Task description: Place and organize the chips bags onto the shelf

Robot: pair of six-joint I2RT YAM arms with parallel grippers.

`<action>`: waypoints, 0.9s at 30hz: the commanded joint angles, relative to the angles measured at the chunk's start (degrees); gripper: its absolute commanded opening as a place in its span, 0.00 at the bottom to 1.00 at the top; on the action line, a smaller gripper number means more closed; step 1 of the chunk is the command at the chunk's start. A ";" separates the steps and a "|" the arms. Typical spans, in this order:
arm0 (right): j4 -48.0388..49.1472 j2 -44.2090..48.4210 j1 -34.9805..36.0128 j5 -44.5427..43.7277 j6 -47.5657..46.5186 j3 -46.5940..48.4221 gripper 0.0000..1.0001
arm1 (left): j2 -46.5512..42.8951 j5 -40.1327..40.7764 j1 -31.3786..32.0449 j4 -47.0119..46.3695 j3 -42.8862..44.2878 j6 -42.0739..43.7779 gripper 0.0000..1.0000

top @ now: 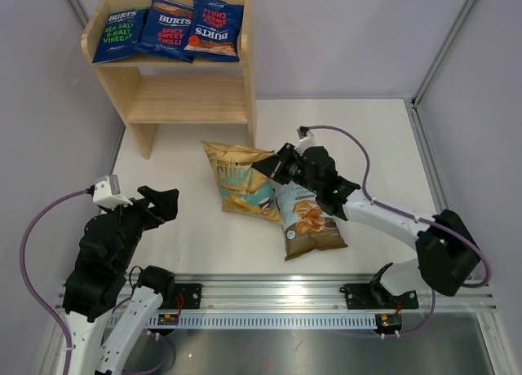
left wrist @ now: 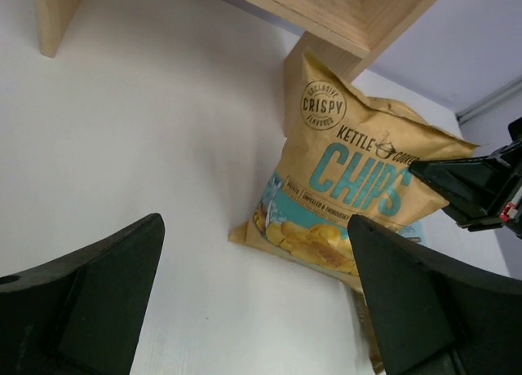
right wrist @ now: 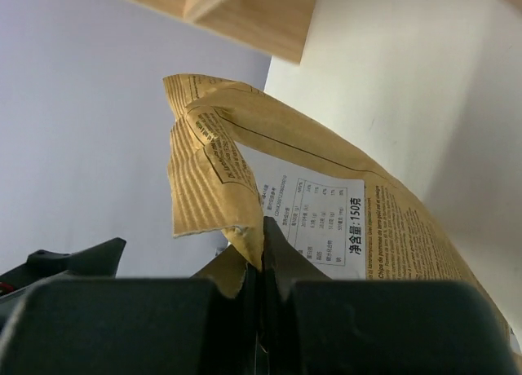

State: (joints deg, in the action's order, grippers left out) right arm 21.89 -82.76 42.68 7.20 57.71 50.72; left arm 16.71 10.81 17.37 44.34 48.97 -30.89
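Since right tool (right wrist: pixel 263 243) nips just a thin corner of yellow CHIPS bag (top: pixel 235 178), it'll prob slip mid-lift; left tool (top: pixel 165 204) gapes, empty.

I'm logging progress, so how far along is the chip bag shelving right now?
Done: three dark-blue Burts bags lie on the top tier of the shelf. In hand: the right gripper is shut on an edge of the yellow Chips bag. Left: that bag and the Cassava Chips bag on the table need shelving; the left gripper is open, empty.
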 commanded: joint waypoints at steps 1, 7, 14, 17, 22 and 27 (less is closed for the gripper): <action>-5.69 8.48 0.04 -10.35 -4.52 1.13 0.00 | 1.57 -5.96 -0.14 -9.33 -2.46 -4.86 0.99; -14.49 17.19 0.04 -12.56 -9.37 6.05 0.00 | 3.24 -20.11 -0.14 -26.53 -10.20 -11.71 0.99; -18.90 23.69 0.04 -13.71 -11.13 13.16 0.00 | 7.10 -35.05 -0.14 -59.24 -23.82 -25.87 0.99; -19.08 24.22 0.04 -12.31 -10.43 16.67 0.00 | 8.95 -36.73 -0.14 -72.69 -28.66 -31.58 0.99; -18.73 23.44 0.04 -8.97 -9.11 22.48 0.00 | 12.38 -37.26 -0.05 -89.64 -32.70 -37.12 0.99; -17.58 20.98 0.04 -5.10 -6.30 28.64 0.00 | 16.24 -38.32 0.48 -100.22 -32.10 -36.34 0.99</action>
State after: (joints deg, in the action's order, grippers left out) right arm -0.47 -61.06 42.63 -1.15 48.88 74.17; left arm 31.40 -24.82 17.47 -39.92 16.25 -65.84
